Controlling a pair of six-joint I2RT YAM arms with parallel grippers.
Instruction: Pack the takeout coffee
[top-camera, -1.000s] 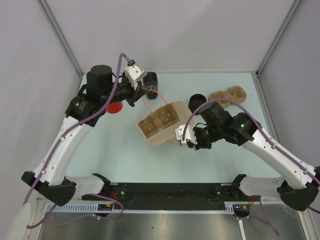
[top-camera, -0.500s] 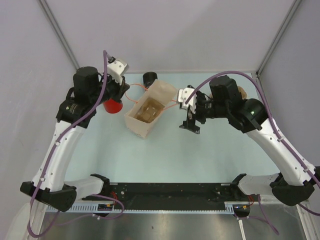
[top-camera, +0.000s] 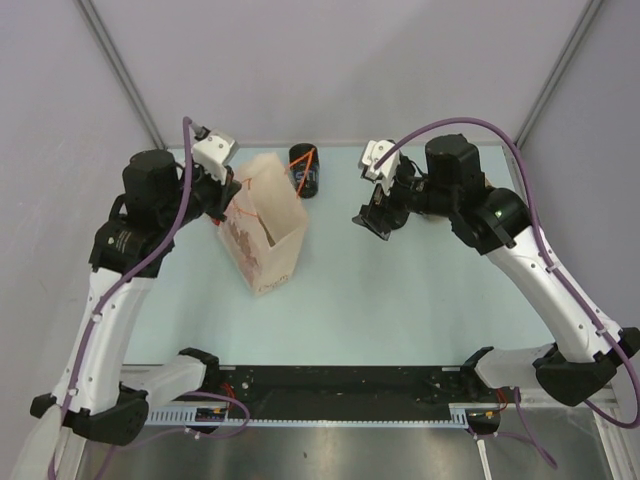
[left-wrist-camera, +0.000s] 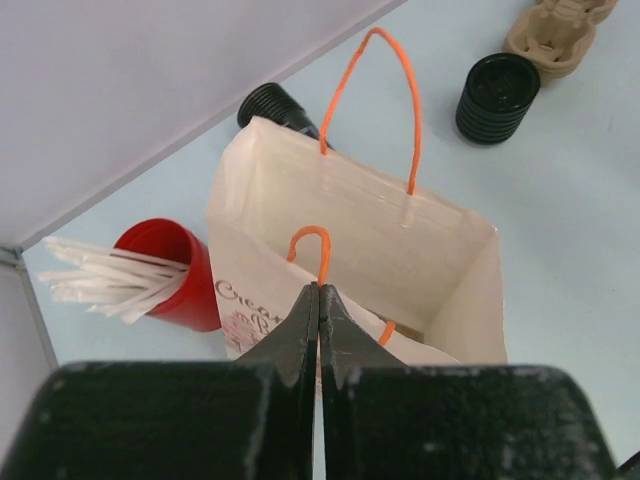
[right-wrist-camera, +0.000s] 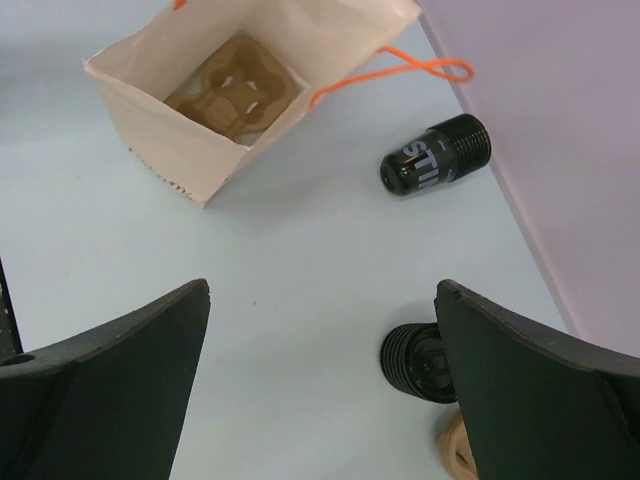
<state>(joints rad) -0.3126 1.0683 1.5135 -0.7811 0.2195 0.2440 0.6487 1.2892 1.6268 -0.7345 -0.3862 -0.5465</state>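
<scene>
Pinching the orange handle (left-wrist-camera: 311, 240) of the paper bag (left-wrist-camera: 352, 215), left claw (left-wrist-camera: 318, 292) is closed.

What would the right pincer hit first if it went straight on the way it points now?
Most likely the bare table. The open right pincer aims at the stretch between the paper bag and the ridged black piece. Depth is hard to judge from these views.

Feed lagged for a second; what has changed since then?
The left gripper, shut on the orange handle, pulled the paper bag left and stood it upright. The right gripper drew back from it, open. The coffee cup lies about where it was.
</scene>
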